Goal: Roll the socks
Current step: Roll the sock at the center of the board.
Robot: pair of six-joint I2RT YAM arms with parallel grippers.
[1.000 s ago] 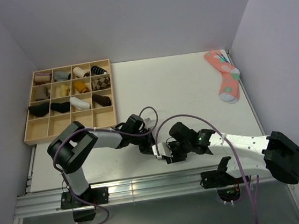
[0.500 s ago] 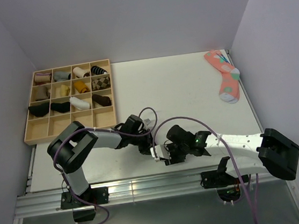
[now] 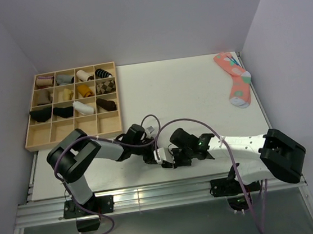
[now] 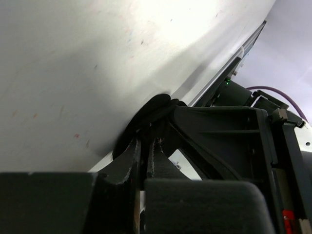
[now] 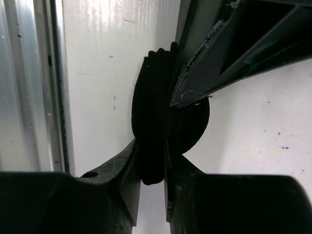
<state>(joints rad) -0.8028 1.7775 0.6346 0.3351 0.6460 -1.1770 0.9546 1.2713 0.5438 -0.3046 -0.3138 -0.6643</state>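
At the near edge of the counter (image 3: pixel 187 91), just beside the rail (image 5: pixel 29 97), the two hands meet tip to tip. The right hand (image 5: pixel 152 163) is clamped on the socks (image 5: pixel 152 112), a black folded bundle lying flat with its long axis along that edge. One end sits between the right fingers. The left hand (image 4: pixel 145 146), fingers pressed nearly together, pinches a thin fold at the other end.

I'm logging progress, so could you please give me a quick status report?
Right gripper shut on black socks. Left gripper pinching the same socks. Pink sock far off, nothing in the way.
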